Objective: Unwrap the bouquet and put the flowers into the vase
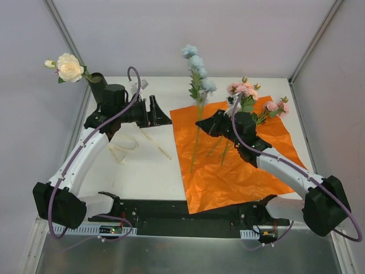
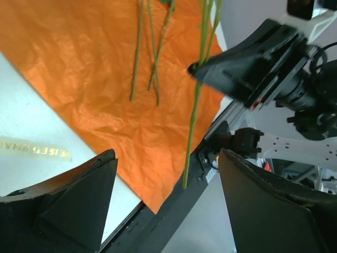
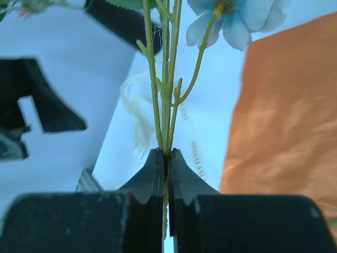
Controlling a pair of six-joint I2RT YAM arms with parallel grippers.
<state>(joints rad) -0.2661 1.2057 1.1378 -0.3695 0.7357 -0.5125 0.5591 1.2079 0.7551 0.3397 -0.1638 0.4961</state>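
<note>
Ribbon (image 2: 34, 150), gold lettering unreadable, right tool (image 3: 167, 158) clamping blue flower stem (image 3: 166, 105), left tool (image 2: 167, 158) spread wide

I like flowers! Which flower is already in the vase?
The cream-white flower, in the vase. The blue flower is in the right gripper; the pink flowers lie on the orange paper.

The white table (image 1: 149, 174) carried an orange paper sheet (image 1: 234, 171) spread flat over its right half. Left of it lay a loose cream ribbon (image 1: 122, 147); a dark vase (image 1: 97, 84) stood far left.
</note>
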